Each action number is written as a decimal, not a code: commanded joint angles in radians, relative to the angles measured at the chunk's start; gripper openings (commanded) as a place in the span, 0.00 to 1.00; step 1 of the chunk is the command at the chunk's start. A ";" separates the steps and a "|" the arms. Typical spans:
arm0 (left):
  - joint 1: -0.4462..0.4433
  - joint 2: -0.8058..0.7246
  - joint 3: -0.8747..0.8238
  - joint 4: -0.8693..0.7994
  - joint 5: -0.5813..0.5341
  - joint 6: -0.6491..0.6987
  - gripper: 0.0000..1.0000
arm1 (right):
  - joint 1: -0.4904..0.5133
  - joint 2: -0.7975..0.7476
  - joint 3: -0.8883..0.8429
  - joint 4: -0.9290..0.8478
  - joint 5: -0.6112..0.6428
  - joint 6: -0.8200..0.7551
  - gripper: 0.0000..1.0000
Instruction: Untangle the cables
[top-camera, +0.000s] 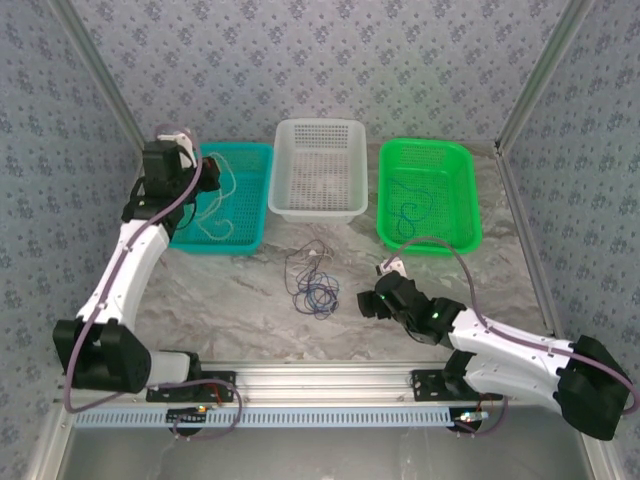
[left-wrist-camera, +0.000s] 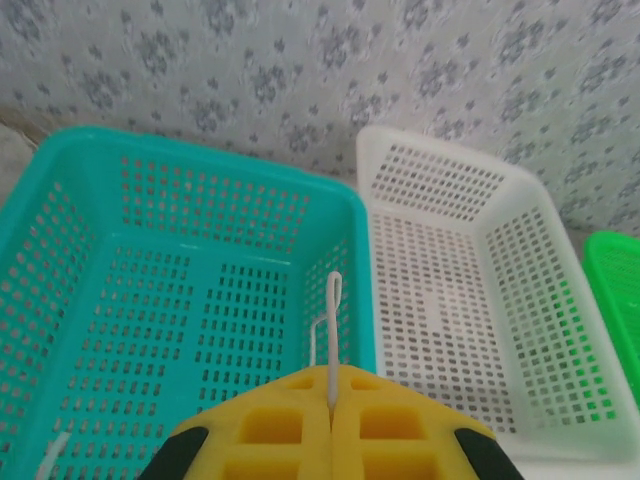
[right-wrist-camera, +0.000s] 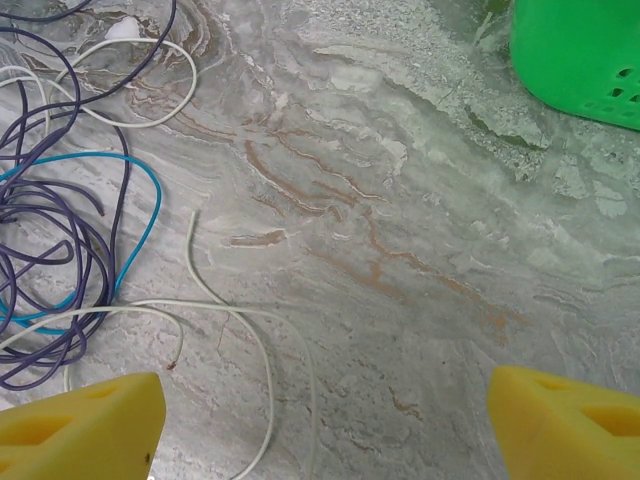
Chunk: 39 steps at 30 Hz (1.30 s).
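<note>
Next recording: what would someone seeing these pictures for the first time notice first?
A row of three bins along the far side catches the eye: teal basket left, white basket middle, green basket right. In front of them a tangle of cables lies on the marble table, the open right pincer beside it. The left pincer is shut on a whitish cable above the teal basket.

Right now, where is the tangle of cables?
In the top view, the tangle lies on the table just below the white basket, with the right gripper close on its right.
</note>
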 joint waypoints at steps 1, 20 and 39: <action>0.009 0.024 -0.009 0.058 0.043 -0.028 0.03 | 0.003 -0.001 0.022 -0.027 -0.007 0.006 0.86; -0.166 -0.108 -0.188 0.068 -0.138 0.018 0.93 | -0.037 -0.125 0.016 -0.142 -0.010 -0.007 0.86; -0.661 -0.112 -0.429 0.130 -0.013 0.190 0.84 | -0.329 -0.240 -0.029 -0.171 -0.386 0.016 0.71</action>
